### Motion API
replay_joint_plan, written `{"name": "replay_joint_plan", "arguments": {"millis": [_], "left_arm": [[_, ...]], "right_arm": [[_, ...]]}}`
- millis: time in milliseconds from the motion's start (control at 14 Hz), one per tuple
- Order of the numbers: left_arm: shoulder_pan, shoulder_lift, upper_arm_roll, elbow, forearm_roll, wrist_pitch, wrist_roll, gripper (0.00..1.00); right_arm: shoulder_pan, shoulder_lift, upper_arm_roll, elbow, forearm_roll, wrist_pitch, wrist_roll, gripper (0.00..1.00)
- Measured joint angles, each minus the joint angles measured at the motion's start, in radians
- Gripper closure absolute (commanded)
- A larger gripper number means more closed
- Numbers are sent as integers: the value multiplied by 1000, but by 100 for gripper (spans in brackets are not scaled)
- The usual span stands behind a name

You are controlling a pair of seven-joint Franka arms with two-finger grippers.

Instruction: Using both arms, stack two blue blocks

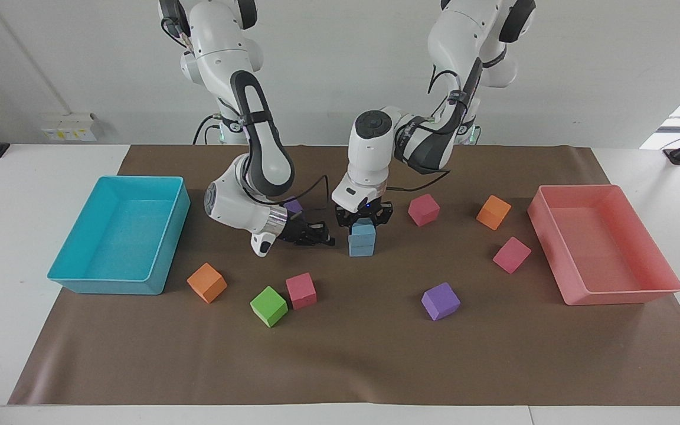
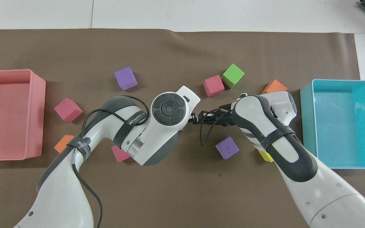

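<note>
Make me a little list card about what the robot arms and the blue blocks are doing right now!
blue blocks: upper blue block sits on lower blue block, a stack of two on the brown mat
left gripper: left gripper is shut on the upper blue block, reaching down from above
right gripper: right gripper is shut, holding nothing, low over the mat beside the stack
stack hidden: in the overhead view the left arm covers it
other blocks nearby: purple block, green block
trays: turquoise tray, pink tray
</note>
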Motion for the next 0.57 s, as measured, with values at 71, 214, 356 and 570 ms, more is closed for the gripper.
{"name": "replay_joint_plan", "arguments": {"millis": [71, 214, 356, 570], "left_arm": [[0, 0, 0, -1, 0, 0, 0, 37], [0, 0, -1, -2, 0, -1, 0, 27], [0, 0, -2, -2, 1, -1, 0, 14], [0, 0, -3, -2, 1, -1, 0, 3]], "right_arm": [[0, 0, 0, 0, 0, 0, 0, 100], [0, 0, 0, 0, 0, 0, 0, 100], [0, 0, 0, 0, 0, 0, 0, 100], [0, 0, 0, 0, 0, 0, 0, 100]]}}
